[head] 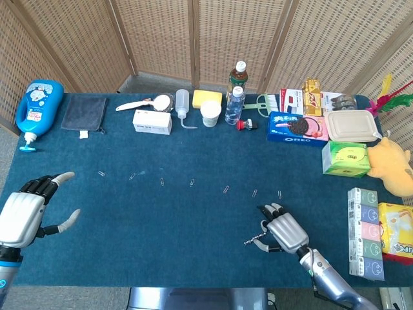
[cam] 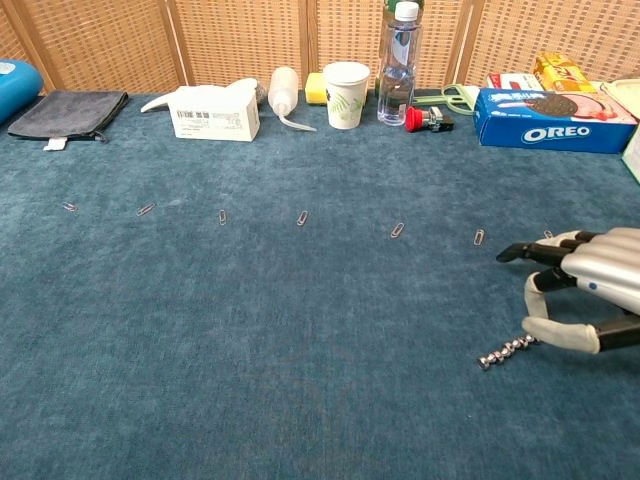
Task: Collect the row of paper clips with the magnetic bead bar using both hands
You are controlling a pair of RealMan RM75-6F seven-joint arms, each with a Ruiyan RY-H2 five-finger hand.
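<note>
Hiding under the right hand (cam: 590,300): bead bar (cam: 505,351) end.

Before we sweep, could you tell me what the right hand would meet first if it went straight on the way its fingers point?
Probably the nearest small metal paper clip, just beyond the right hand; depth is uncertain.

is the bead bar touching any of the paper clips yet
No, the magnetic bead bar by the right hand lies on bare cloth, apart from the nearest paper clip.
</note>
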